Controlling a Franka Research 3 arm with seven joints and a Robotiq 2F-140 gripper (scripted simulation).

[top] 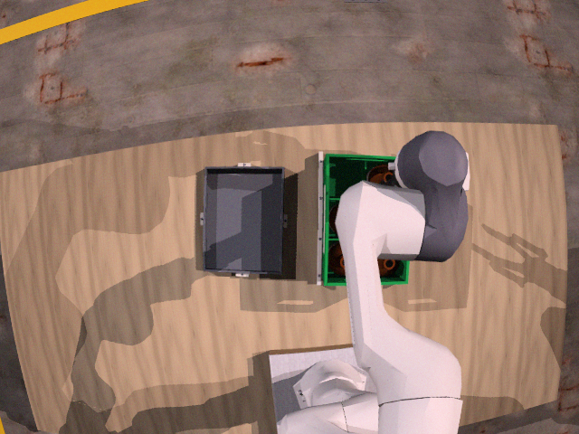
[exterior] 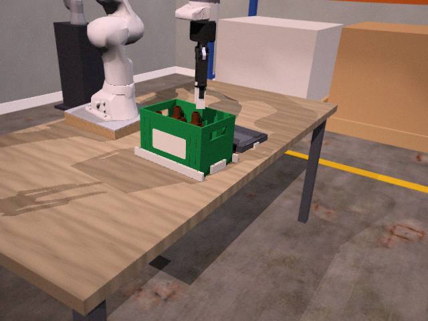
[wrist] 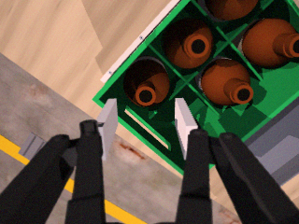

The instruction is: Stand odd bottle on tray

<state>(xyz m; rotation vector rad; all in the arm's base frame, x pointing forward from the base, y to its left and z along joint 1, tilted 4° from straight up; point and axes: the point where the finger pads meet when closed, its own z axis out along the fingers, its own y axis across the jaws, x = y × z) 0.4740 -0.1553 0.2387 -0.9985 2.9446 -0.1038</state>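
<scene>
The green crate (exterior: 186, 138) stands on the table with several brown bottles upright in its cells. In the wrist view the bottles (wrist: 196, 44) show from above. One bottle (wrist: 146, 93) stands in the corner cell just past my fingertips. My gripper (wrist: 146, 111) hangs above that corner of the crate, partly open, with nothing between the fingers. In the side view the gripper (exterior: 199, 98) points straight down, a little above a bottle neck (exterior: 195, 117). The dark grey tray (top: 243, 219) lies empty next to the crate. The arm hides most of the crate from above.
White blocks (exterior: 169, 164) rest against the crate's base. The robot base (exterior: 110, 103) stands on a plinth behind the crate. The table edge (exterior: 276, 145) is close beyond the tray (exterior: 249, 138). Large boxes (exterior: 276, 51) stand on the floor behind.
</scene>
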